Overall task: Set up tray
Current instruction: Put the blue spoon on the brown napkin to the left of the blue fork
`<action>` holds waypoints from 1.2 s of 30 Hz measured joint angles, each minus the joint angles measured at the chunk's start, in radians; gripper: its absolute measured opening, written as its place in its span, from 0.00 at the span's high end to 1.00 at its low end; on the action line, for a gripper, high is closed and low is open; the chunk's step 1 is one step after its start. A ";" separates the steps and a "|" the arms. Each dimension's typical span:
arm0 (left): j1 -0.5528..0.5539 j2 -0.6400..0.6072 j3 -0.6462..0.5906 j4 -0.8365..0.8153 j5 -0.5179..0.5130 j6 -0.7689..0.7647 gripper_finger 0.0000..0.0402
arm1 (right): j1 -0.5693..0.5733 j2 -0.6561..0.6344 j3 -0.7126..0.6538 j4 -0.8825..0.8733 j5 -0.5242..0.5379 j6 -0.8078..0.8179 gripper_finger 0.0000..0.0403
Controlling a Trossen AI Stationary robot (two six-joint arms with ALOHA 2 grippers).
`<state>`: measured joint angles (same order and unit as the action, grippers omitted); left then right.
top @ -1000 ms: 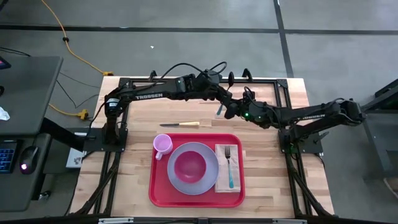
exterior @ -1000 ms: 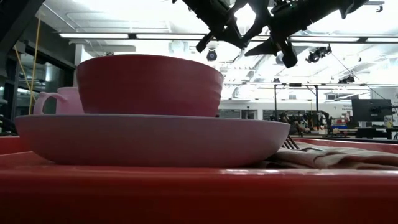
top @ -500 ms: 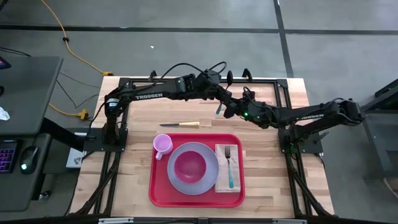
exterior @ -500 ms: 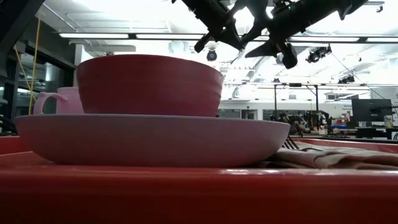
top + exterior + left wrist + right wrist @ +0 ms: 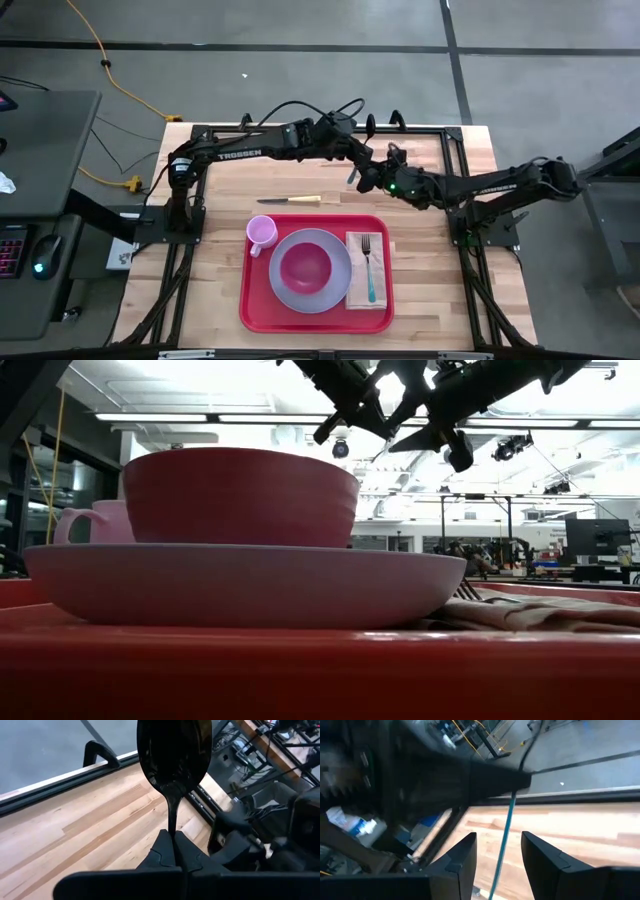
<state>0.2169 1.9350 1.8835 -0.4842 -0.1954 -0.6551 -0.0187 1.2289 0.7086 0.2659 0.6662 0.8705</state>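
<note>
Nearest the front edge of the wooden tabletop (image 5: 220,300) lies the red tray (image 5: 254,312), its long side running left to right. On it, at the left, stands a pink mug (image 5: 261,232). Beside that, in the middle, a pink bowl (image 5: 305,264) sits on a lavender plate (image 5: 288,291). At the right a tan napkin (image 5: 384,290) carries a teal-handled fork (image 5: 370,268), its handle pointing toward the front edge.

Just behind the tray, on bare wood, a knife (image 5: 290,200) lies crosswise, parallel to the tray's far rim.

Farther back, above the middle of the tabletop, the two arms meet in the air. The left claw (image 5: 172,836) is clenched on the neck of a spoon (image 5: 173,750), seen dark against the light, with its bowl pointing away from the wrist. The right claw (image 5: 498,851) stands released, its two fingers parted on either side of the spoon's thin teal handle (image 5: 504,840) without touching it. This looks like a handover about to happen.

From both claws the tray lies toward the front edge, below them. The right arm is the nearer to the tray's napkin side, where a spoon would likely go beside the fork.
</note>
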 joint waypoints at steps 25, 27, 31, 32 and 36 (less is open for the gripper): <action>0.000 0.000 0.000 0.009 0.011 -0.004 0.97 | 0.012 0.101 0.000 0.072 0.039 -0.061 0.72; 0.000 0.000 0.000 0.010 0.011 -0.004 0.97 | 0.012 0.110 0.000 0.083 0.032 -0.072 0.76; -0.001 0.000 0.000 0.019 0.027 0.001 0.97 | 0.002 0.113 0.000 0.087 0.009 -0.089 0.86; -0.001 0.000 0.000 0.020 0.026 0.004 0.97 | -0.005 0.113 0.001 0.087 -0.007 -0.088 0.89; -0.001 0.000 0.000 0.007 0.024 0.015 0.97 | -0.022 0.113 0.001 0.085 -0.052 -0.086 0.98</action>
<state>0.2157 1.9350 1.8838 -0.4769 -0.1712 -0.6399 -0.0406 1.3418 0.7097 0.3507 0.6145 0.7847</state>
